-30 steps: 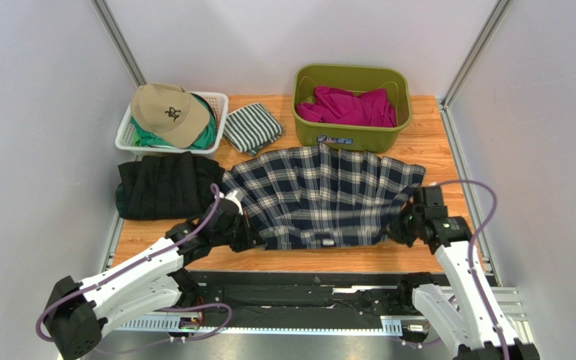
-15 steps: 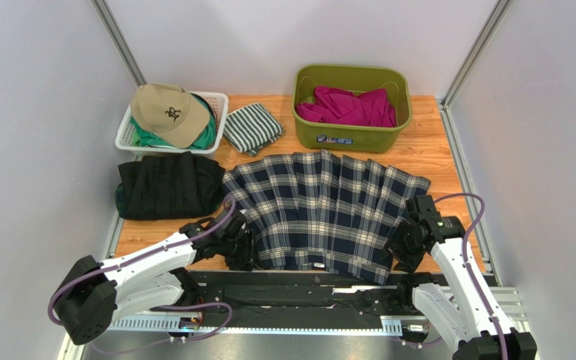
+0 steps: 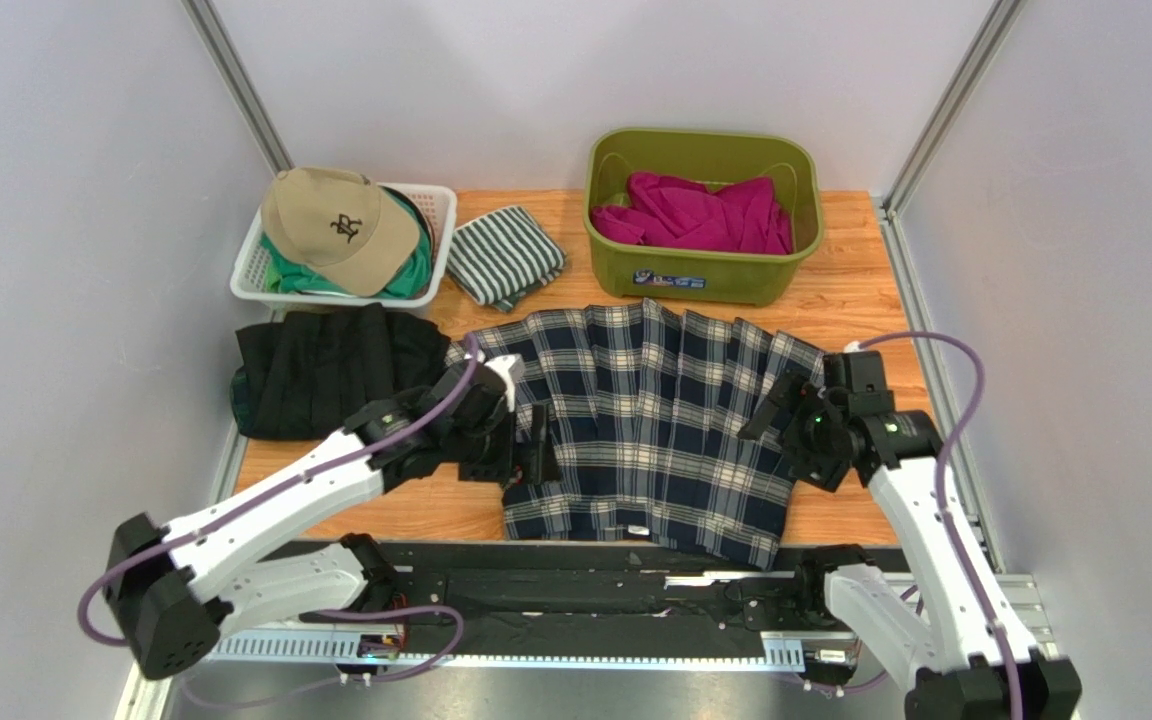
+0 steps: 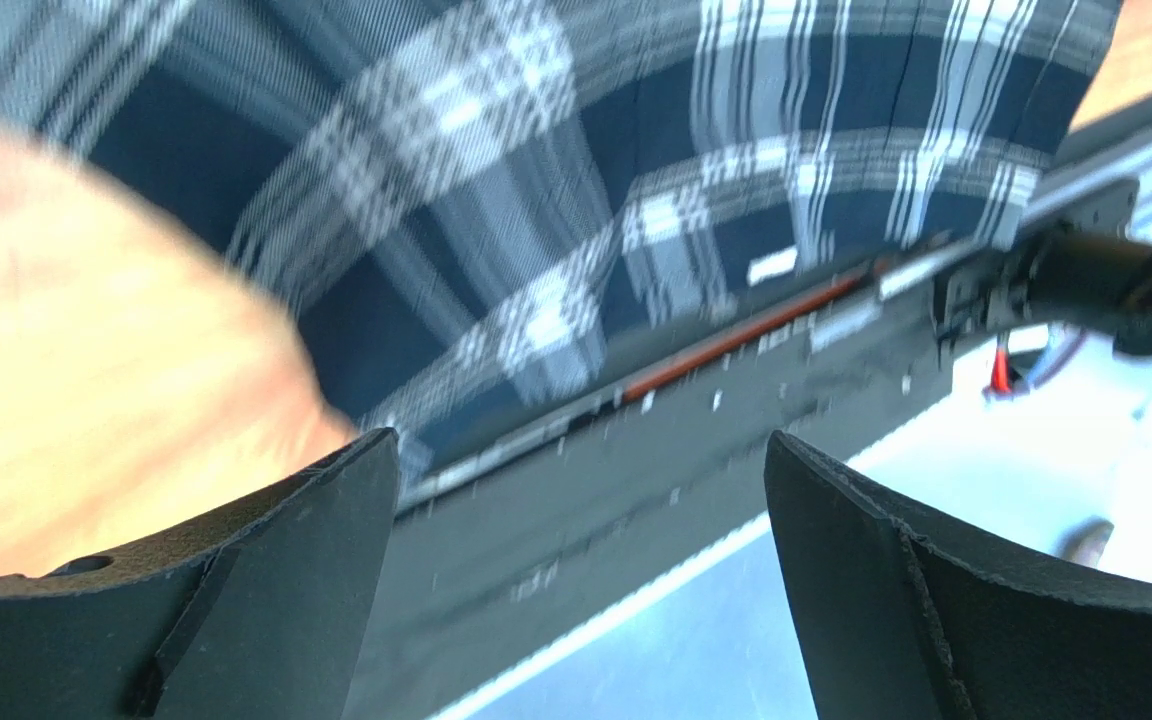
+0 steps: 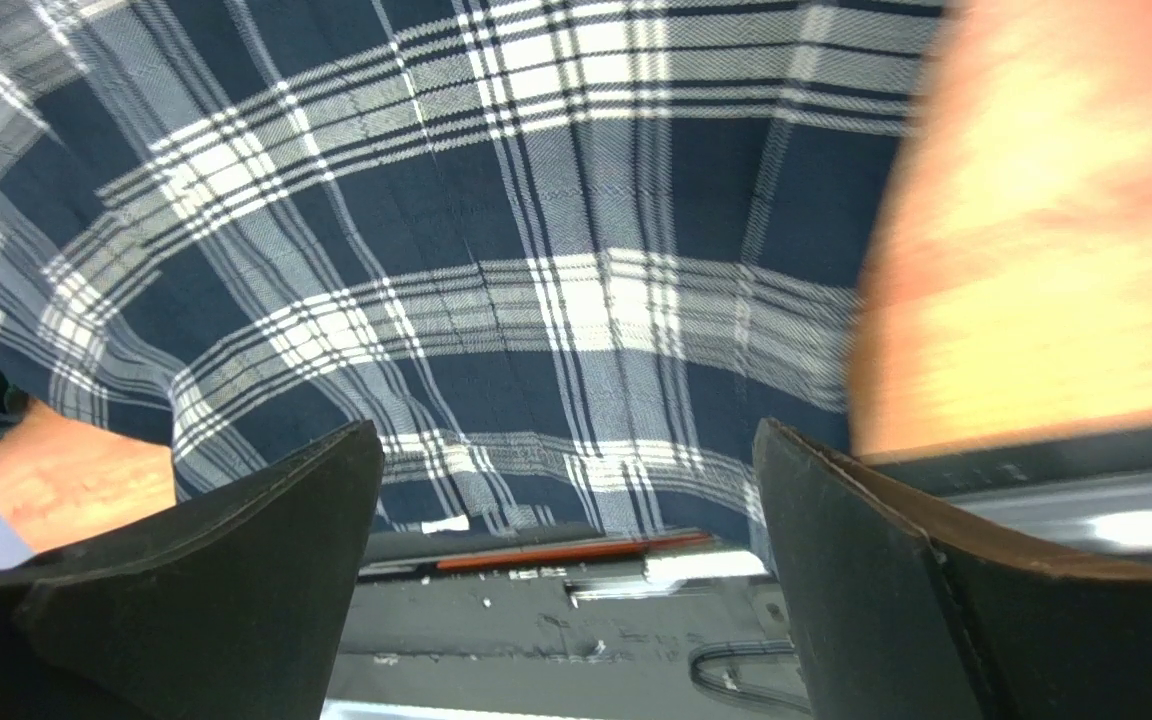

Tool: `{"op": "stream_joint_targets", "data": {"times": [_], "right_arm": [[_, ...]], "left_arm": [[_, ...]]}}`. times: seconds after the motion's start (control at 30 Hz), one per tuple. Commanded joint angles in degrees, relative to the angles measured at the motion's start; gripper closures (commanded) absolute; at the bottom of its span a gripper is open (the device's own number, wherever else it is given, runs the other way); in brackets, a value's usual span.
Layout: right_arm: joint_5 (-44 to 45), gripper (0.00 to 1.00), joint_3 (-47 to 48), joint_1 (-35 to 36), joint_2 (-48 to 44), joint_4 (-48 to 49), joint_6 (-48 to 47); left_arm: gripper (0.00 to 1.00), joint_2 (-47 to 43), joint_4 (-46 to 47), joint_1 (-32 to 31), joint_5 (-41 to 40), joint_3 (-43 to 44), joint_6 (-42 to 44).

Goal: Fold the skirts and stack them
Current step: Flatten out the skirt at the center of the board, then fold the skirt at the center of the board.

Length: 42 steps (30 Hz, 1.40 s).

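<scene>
At table (image 3: 853, 308) near edge, top view: plaid skirt (image 3: 657, 435) fanned flat, near end overhanging the edge; dark skirts (image 3: 330, 375) folded at left edge; left gripper (image 3: 534, 447) and right gripper (image 3: 781, 417) over plaid's sides | left wrist: jaws spread, empty, plaid below | right wrist: jaws spread, empty, plaid below

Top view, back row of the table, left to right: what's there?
white basket holding a tan cap → striped cloth → green bin holding pink cloth
</scene>
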Motion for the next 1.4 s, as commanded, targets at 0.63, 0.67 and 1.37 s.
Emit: {"op": "stream_joint_targets", "data": {"times": [0.63, 0.67, 1.37], "right_arm": [[7.1, 0.01, -1.1, -10.8, 39.2, 25.6, -1.8], [7.7, 0.01, -0.2, -11.2, 39.2, 25.5, -1.5], [12.1, 0.07, 18.0, 56.9, 31.3, 24.3, -11.8]], "left_arm": [[0.01, 37.9, 23.2, 0.0, 11.5, 4.8, 4.5], [0.01, 37.8, 23.8, -0.3, 12.5, 5.3, 4.5], [0.01, 16.6, 18.2, 29.1, 2.6, -3.1, 3.0]]}}
